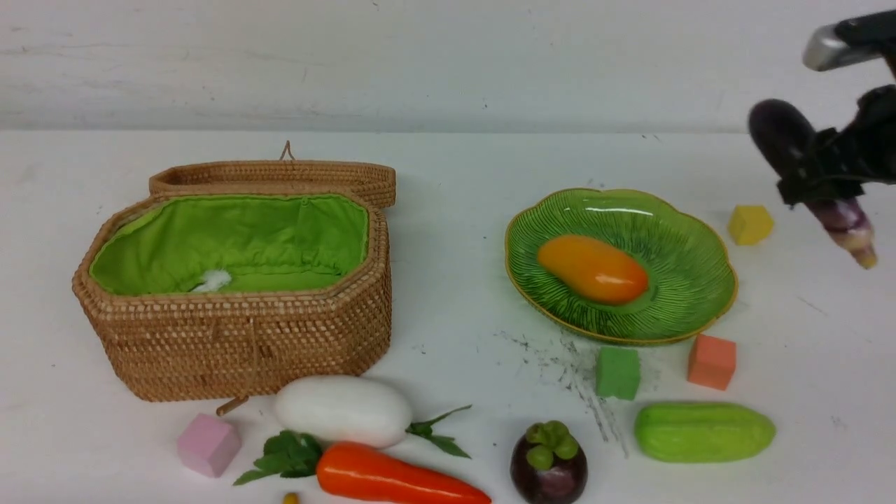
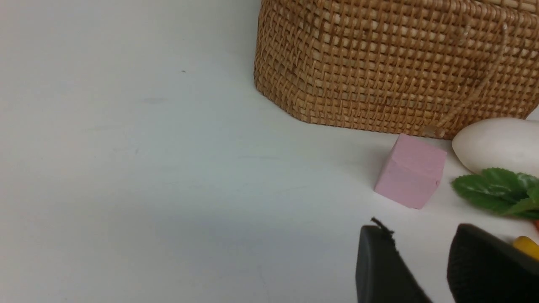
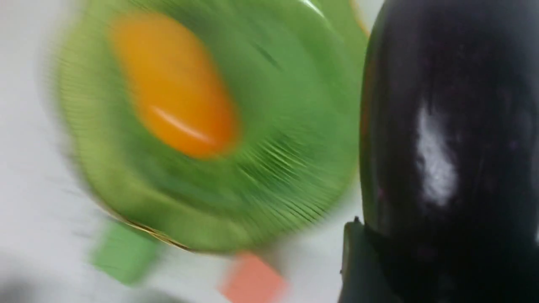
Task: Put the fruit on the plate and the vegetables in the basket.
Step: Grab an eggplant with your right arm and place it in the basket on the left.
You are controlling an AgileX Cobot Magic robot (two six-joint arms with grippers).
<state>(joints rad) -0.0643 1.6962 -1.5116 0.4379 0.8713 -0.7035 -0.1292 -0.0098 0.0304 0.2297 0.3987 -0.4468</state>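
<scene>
— Now, what do we record for the right arm?
— We find the right fingers (image 1: 815, 175) closed around the eggplant (image 1: 778, 133). It is held clear of the bench (image 1: 455, 315) at a tilt, paler end lowest, off to the right of the plate (image 1: 672, 231). The wrist view is blurred, but we can confirm the dark eggplant sits in the grip.
— And the left arm?
— We see the left fingers (image 2: 379, 269) from the wrist view only. They are parted a little with nothing between them, low over the bench near the pink cube (image 2: 410, 170).
— The remaining items?
— We note the mango (image 1: 593, 268) lying on the plate. The basket (image 1: 245, 336) stands with its lid (image 1: 280, 175) thrown back. The white vegetable (image 1: 343, 409), carrot (image 1: 392, 476), mangosteen (image 1: 549, 469) and cucumber (image 1: 703, 432) lie on the bench along the near side, outside both plate and basket.
</scene>
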